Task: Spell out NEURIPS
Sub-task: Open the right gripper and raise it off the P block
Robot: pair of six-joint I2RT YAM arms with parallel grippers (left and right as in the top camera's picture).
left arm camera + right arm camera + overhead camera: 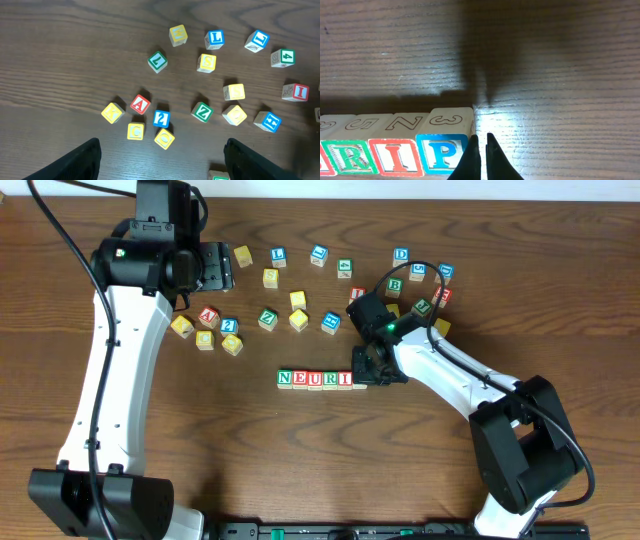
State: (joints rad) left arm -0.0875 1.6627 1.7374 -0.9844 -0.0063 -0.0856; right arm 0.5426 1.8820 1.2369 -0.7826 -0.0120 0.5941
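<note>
A row of wooden cubes [315, 379] reads N, E, U, R, I in the middle of the table. In the right wrist view the row's end shows R [350, 157], I [395, 156] and a blue-framed P cube [440, 152]. My right gripper [481, 139] is shut on nothing, its tips low at the P cube's right edge. From overhead the right gripper [368, 370] covers that end of the row. My left gripper [161, 156] hangs open high over the loose cubes, and in the overhead view the left gripper [225, 265] sits at the back left. Several yellow-faced cubes [298, 300] lie loose.
Loose lettered cubes are scattered behind the row: a cluster with a red A cube [208, 315] at the left, a green Z cube [267, 318] in the middle, and blue and green cubes [400, 255] at the back right by the right arm [450, 375].
</note>
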